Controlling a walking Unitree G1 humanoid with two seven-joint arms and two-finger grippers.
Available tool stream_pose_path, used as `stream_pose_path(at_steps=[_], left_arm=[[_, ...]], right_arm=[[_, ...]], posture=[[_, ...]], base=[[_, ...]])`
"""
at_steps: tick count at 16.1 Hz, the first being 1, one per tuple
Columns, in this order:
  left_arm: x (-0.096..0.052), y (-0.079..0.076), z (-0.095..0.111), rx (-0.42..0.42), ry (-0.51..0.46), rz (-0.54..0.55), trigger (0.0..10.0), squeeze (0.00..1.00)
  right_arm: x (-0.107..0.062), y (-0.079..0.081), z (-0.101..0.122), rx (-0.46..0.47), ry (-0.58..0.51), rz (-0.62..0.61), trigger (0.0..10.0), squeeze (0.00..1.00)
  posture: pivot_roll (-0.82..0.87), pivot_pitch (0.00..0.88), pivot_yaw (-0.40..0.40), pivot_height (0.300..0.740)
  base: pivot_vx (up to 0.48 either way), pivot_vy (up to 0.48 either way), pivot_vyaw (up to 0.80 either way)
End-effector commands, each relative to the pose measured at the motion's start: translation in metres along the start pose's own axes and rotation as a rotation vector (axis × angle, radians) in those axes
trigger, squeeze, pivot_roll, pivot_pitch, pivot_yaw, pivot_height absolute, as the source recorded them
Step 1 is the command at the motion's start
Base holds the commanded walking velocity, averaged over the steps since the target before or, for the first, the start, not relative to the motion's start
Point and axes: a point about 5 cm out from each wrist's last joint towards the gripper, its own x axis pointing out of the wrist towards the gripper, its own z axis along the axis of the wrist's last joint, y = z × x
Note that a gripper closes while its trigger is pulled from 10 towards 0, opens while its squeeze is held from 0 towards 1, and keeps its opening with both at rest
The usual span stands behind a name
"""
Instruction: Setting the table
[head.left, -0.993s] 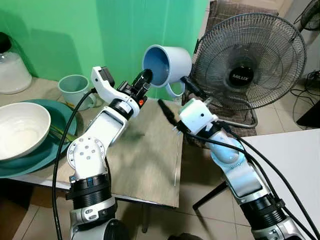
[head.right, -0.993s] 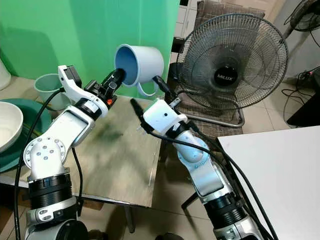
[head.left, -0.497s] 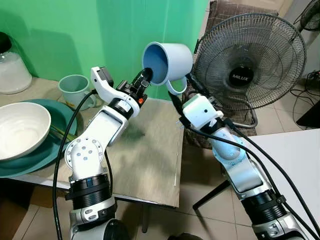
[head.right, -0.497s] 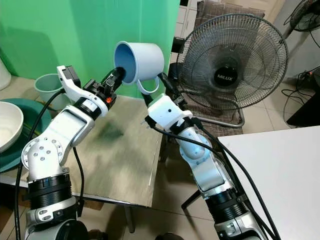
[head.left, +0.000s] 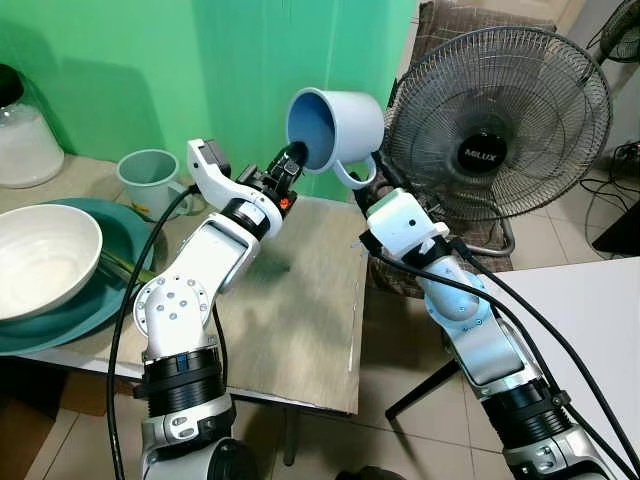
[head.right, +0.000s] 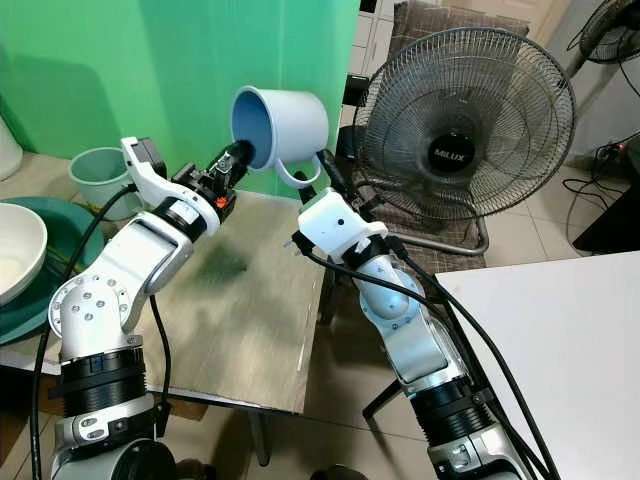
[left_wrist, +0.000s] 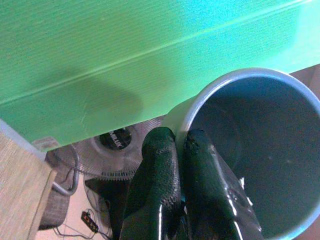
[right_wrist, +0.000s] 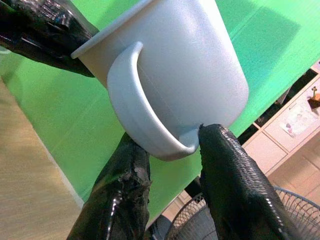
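A light blue mug (head.left: 345, 125) hangs tilted in the air above the table's far right corner, with its mouth turned toward me. My left gripper (head.left: 292, 155) is shut on its rim, one finger inside and one outside, as the left wrist view shows (left_wrist: 181, 145). My right gripper (head.left: 368, 178) reaches up from below and is shut on the mug's handle (right_wrist: 150, 125). In the right wrist view, its two fingertips (right_wrist: 222, 150) press the handle's lower end from both sides.
A wooden table (head.left: 290, 290) lies under both arms. At its left stand a white bowl (head.left: 40, 255) on a teal plate (head.left: 120, 240), a green cup (head.left: 150, 175) and a jar (head.left: 20, 140). A floor fan (head.left: 500, 120) stands behind the mug. A white table (head.left: 590, 310) is at the right.
My right gripper moved a little sideways to the mug's handle and closed its spread fingers on it. The left gripper kept holding the mug's rim almost still.
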Motion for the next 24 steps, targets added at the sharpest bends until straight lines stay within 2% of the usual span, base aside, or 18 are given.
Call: stream_pose_path(at_steps=[1,2,3,4,5,6,7,9,10,17,18,19,24], left_arm=[[0.009,-0.005,-0.008,-0.039,0.008,0.012,0.0,0.0],[0.009,-0.003,-0.007,-0.038,0.006,0.026,0.0,0.0],[0.009,-0.002,-0.007,-0.039,0.005,0.034,0.0,0.0],[0.009,0.0,-0.007,-0.041,0.005,0.053,0.0,0.0],[0.009,0.0,-0.007,-0.038,0.006,0.055,0.0,0.0],[0.009,0.0,-0.006,-0.036,0.007,0.057,0.0,0.0],[0.01,0.001,-0.006,-0.036,0.007,0.058,0.0,0.0],[0.01,0.001,-0.005,-0.032,0.003,0.068,0.0,0.0],[0.011,0.001,-0.005,-0.03,0.003,0.067,0.0,0.0],[0.013,0.001,-0.007,-0.023,0.021,0.076,0.0,0.0],[0.013,0.0,-0.008,-0.021,0.026,0.071,0.0,0.0],[0.014,0.0,-0.009,-0.019,0.031,0.069,0.0,0.0],[0.014,-0.003,-0.01,-0.012,0.044,0.056,0.0,0.0]], right_arm=[[0.003,-0.006,0.011,-0.012,-0.074,-0.02,0.0,0.0],[0.003,-0.005,0.013,-0.019,-0.081,-0.021,0.0,0.0],[0.003,-0.005,0.013,-0.022,-0.081,-0.021,1.6,0.0],[0.003,-0.006,0.012,-0.036,-0.078,-0.024,10.0,0.0],[0.003,-0.006,0.012,-0.037,-0.078,-0.024,10.0,0.0],[0.002,-0.006,0.013,-0.023,-0.088,-0.025,10.0,1.0],[0.002,-0.006,0.013,-0.018,-0.091,-0.022,10.0,1.0],[0.002,-0.004,0.017,-0.066,-0.116,-0.011,10.0,1.0],[0.003,-0.002,0.02,-0.073,-0.136,-0.003,10.0,0.0],[0.002,0.001,0.023,-0.09,-0.169,0.004,10.0,0.0],[0.002,0.001,0.023,-0.088,-0.169,0.003,4.4,0.0],[0.002,0.001,0.022,-0.085,-0.165,0.007,0.0,0.0],[0.001,0.0,0.017,-0.081,-0.131,0.001,0.0,0.0]], posture=[[-0.03,0.026,-0.058,0.74],[-0.03,0.026,-0.058,0.74],[-0.03,0.026,-0.058,0.74],[-0.03,0.026,-0.057,0.74],[-0.03,0.026,-0.057,0.74],[-0.03,0.027,-0.057,0.74],[-0.03,0.027,-0.056,0.74],[-0.02,0.026,-0.055,0.74],[-0.03,0.026,-0.054,0.74],[-0.02,0.025,-0.045,0.74],[-0.02,0.024,-0.044,0.74],[-0.02,0.024,-0.042,0.74],[-0.02,0.024,-0.037,0.74]], base=[[0.0,0.0,0.0],[0.0,0.0,0.0],[0.0,0.0,0.0],[0.0,0.0,0.0],[0.0,0.0,0.0],[0.0,0.0,0.0],[0.0,0.0,0.0],[0.0,0.0,0.0],[0.0,0.0,0.0],[0.0,0.0,0.0],[0.0,0.0,0.0],[0.0,0.0,0.0],[0.0,0.0,0.0]])
